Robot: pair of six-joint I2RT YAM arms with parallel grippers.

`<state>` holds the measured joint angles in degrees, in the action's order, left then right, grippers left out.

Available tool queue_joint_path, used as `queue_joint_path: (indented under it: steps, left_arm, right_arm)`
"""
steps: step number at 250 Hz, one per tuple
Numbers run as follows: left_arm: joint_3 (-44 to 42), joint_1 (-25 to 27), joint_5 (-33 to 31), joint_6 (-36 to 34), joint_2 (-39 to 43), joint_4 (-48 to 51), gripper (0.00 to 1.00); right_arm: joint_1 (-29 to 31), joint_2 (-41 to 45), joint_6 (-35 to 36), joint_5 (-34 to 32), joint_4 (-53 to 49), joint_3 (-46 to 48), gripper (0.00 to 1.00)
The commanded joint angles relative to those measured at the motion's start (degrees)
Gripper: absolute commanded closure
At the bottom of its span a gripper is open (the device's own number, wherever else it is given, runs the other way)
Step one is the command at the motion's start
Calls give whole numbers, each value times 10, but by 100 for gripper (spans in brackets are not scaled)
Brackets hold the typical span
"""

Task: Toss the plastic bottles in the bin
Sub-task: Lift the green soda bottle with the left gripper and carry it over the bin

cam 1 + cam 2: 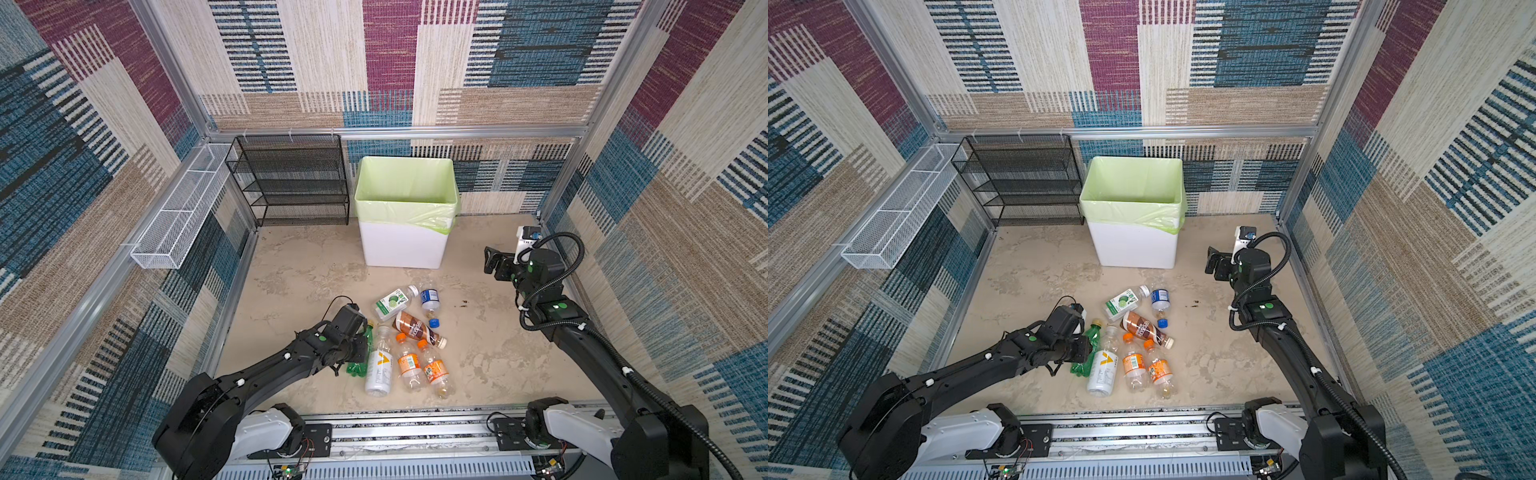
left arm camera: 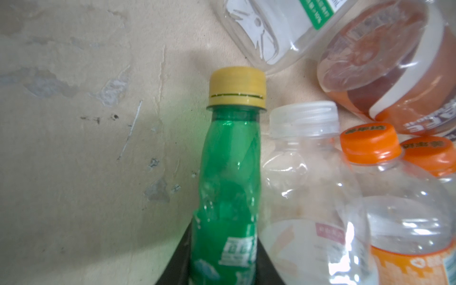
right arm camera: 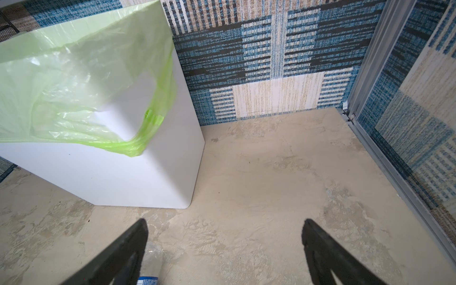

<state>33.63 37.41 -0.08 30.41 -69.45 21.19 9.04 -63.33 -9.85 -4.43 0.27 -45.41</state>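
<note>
Several plastic bottles lie bunched on the floor in front of the bin [image 1: 399, 245] [image 1: 1131, 247]. My left gripper [image 1: 360, 352] [image 2: 223, 237] is shut on the green bottle [image 1: 368, 332] [image 2: 229, 172], which has a yellow cap, with a black finger pressed to each side of its body. Beside it lie a white-labelled bottle [image 1: 379, 365], two orange-capped bottles [image 1: 409, 363], a brown-labelled bottle [image 1: 417, 328] and a blue-labelled bottle [image 1: 430, 299]. My right gripper [image 1: 490, 259] [image 3: 225, 223] hangs open and empty in the air, right of the bin [image 3: 111, 177].
A black wire-mesh rack [image 1: 291, 183] stands left of the bin against the back wall. A long white wire basket [image 1: 178, 216] hangs on the left wall. A blue cap [image 1: 434, 322] is on the blue-labelled bottle. Aluminium rails edge the floor.
</note>
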Motion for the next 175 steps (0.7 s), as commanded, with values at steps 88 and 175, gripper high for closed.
queue_joint_path:
  steps: [88,175]
  left_arm:
    - [106,-2,-159,-76,88,11,91]
    - [196,-5,-189,-327,137,-326,87]
  right_arm:
    - [0,-25,1,19,11,-8,4]
    - [0,-15,-11,28,4,-25,6]
